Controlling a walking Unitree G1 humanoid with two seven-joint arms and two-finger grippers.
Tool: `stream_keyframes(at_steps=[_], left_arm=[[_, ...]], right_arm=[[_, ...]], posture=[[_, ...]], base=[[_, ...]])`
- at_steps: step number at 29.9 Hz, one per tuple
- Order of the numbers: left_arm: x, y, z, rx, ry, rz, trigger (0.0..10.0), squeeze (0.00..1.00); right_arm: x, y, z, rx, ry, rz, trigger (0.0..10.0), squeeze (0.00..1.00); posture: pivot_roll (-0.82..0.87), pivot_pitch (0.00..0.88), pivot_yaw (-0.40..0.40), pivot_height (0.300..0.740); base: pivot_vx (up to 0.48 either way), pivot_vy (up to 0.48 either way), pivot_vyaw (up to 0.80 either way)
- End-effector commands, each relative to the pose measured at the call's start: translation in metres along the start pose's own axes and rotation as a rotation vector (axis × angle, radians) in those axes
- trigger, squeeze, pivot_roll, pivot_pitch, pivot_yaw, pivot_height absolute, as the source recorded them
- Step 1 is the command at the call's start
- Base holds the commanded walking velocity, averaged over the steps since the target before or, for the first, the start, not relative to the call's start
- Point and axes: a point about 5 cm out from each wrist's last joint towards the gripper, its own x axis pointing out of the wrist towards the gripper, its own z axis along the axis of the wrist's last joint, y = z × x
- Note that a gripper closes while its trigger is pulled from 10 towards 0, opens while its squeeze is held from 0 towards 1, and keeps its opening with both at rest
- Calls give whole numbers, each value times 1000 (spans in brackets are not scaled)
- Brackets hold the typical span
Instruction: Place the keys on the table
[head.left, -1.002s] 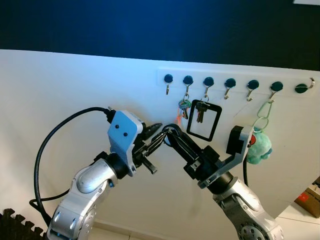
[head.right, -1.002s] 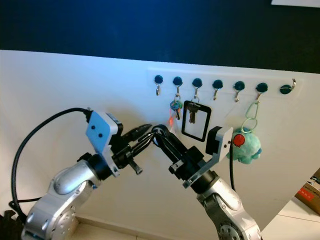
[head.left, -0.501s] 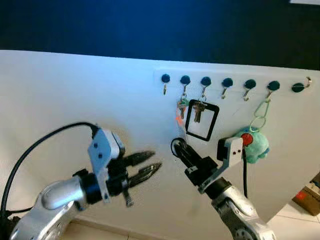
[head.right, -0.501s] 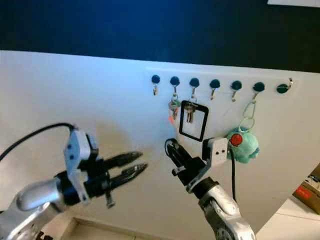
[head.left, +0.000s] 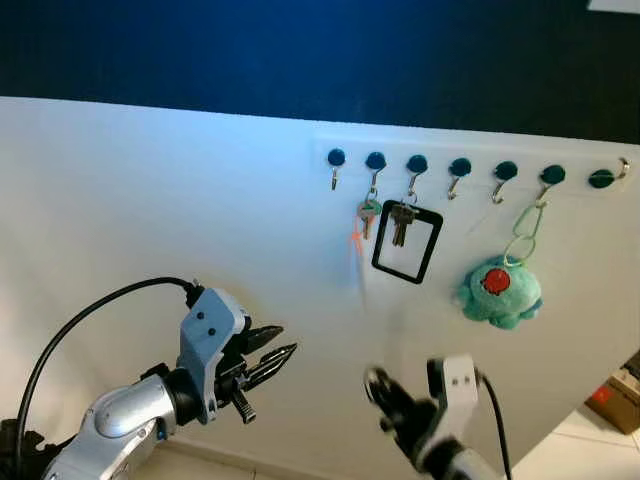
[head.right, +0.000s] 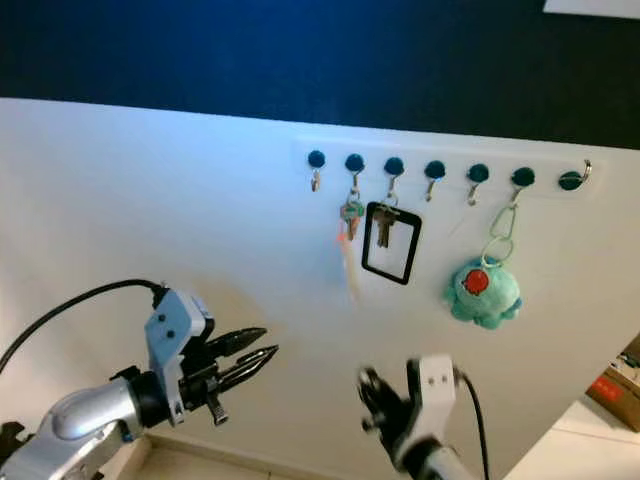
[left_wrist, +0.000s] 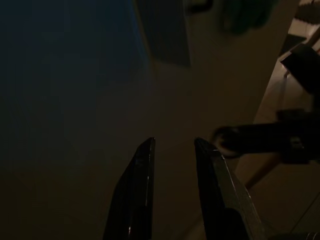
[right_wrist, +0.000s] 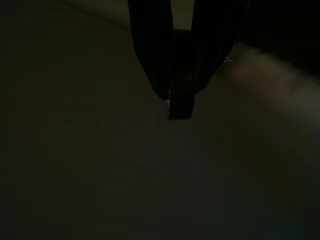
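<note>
left eye view looks at a white wall (head.left: 150, 200) under a dark blue band, with a rack (head.left: 470, 170) of seven hooks with dark knobs. keys (head.left: 401, 222) hang on the third hook from the left, with a black square frame (head.left: 407, 241) hanging around them. a second small bunch with a green tag (head.left: 368, 213) hangs on the second hook, just beside them. a teal plush (head.left: 500, 291) with a red patch hangs by a green clip from the sixth hook, well apart from the keys.

left gripper (head.left: 272, 361) is low on the left, pointing toward the wall, well below the rack; its fingers stand a little apart with nothing between them. in the left wrist view the two black fingers (left_wrist: 135, 200) show a narrow gap between them against the dim wall.

right gripper (head.left: 385, 400) is low near the bottom edge, blurred, well below the keys. in the right wrist view, which is very dark, its fingers (right_wrist: 155, 55) appear close together with a small dark round piece at the tips; i cannot tell what that is, nor for sure whether they are together.

a cardboard box (head.left: 615, 400) sits at the far right on the floor.
</note>
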Motion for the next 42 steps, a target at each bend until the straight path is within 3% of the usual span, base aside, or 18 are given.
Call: stream_keyframes(at_steps=[1, 3, 6, 7, 8, 10, 11, 13, 14, 16, 23, 26, 29, 36, 37, 38, 41, 42], left_arm=[[3, -2, -8, -9, 16, 11, 10000, 0], [4, -1, -11, -7, 22, 14, 10000, 0], [5, -1, -12, -9, 23, 12, 10000, 0], [6, 0, -14, -9, 24, 14, 10000, 0], [6, 0, -14, -9, 24, 14, 10000, 0], [11, 4, -16, -6, 24, 20, 10000, 0], [11, 4, -16, -6, 24, 20, 10000, 0], [14, 6, -18, -1, 21, 20, 10000, 0], [14, 6, -18, -1, 21, 20, 10000, 0], [17, 6, -18, 1, 16, 23, 10000, 0], [17, 6, -20, 0, 15, 29, 10000, 0], [17, 7, -21, 3, 16, 35, 10000, 0], [16, 7, -22, 3, 16, 40, 10000, 0], [16, 8, -24, 6, 18, 42, 10000, 0], [15, 9, -24, 7, 19, 42, 10000, 0], [15, 9, -24, 8, 20, 43, 10000, 0], [15, 9, -24, 9, 20, 43, 10000, 0], [15, 10, -24, 10, 21, 44, 10000, 0]], right_arm=[[-6, -23, 4, -31, -39, -152, 10000, 0], [-14, -43, 8, -70, -62, -286, 10000, 0], [-18, -51, 11, -97, -72, -339, 10000, 0], [-30, -77, 18, -152, -90, -491, 10000, 0], [-30, -77, 18, -152, -90, -491, 10000, 0], [-62, -128, 53, -351, -179, -751, 10000, 0], [-62, -128, 53, -351, -179, -751, 10000, 0], [-90, -161, 87, -514, -239, -924, 10000, 0], [-90, -161, 87, -514, -239, -924, 10000, 0], [-113, -183, 94, -555, -217, -1065, 10000, 0], [-140, -206, 95, -619, -147, -1211, 10000, 0], [-164, -230, 84, -622, -9, -1312, 10000, 0], [-176, -240, 75, -626, 69, -1351, 10000, 0], [-186, -250, 55, -522, 179, -1370, 10000, 0], [-186, -250, 50, -501, 202, -1359, 10000, 0], [-183, -250, 44, -476, 221, -1343, 10000, 63], [-181, -250, 40, -460, 233, -1332, 10000, 63], [-178, -249, 37, -454, 244, -1323, 10000, 694]], posture=[[-19, 60, 1, 740], [-34, 60, 6, 740], [-34, 60, 6, 740], [-47, 60, 11, 740], [-47, 60, 11, 740], [-72, 62, 22, 740], [-72, 62, 22, 740], [-85, 62, 24, 740], [-85, 62, 24, 740], [-86, 61, 24, 740], [-88, 64, 26, 740], [-85, 64, 25, 740], [-85, 64, 25, 740], [-72, 61, 33, 740], [-72, 60, 37, 740], [-71, 59, 40, 740], [-71, 59, 40, 740], [-68, 59, 39, 740]], base=[[0, 0, 0], [0, 0, 0], [0, 0, 0], [0, 0, 0], [0, 0, 0], [0, 0, 0], [0, 0, 0], [0, 0, 0], [0, 0, 0], [0, 0, 0], [0, 0, 0], [0, 0, 0], [0, 0, 0], [0, 0, 0], [0, 0, 0], [0, 0, 0], [0, 0, 0], [0, 0, 0]])
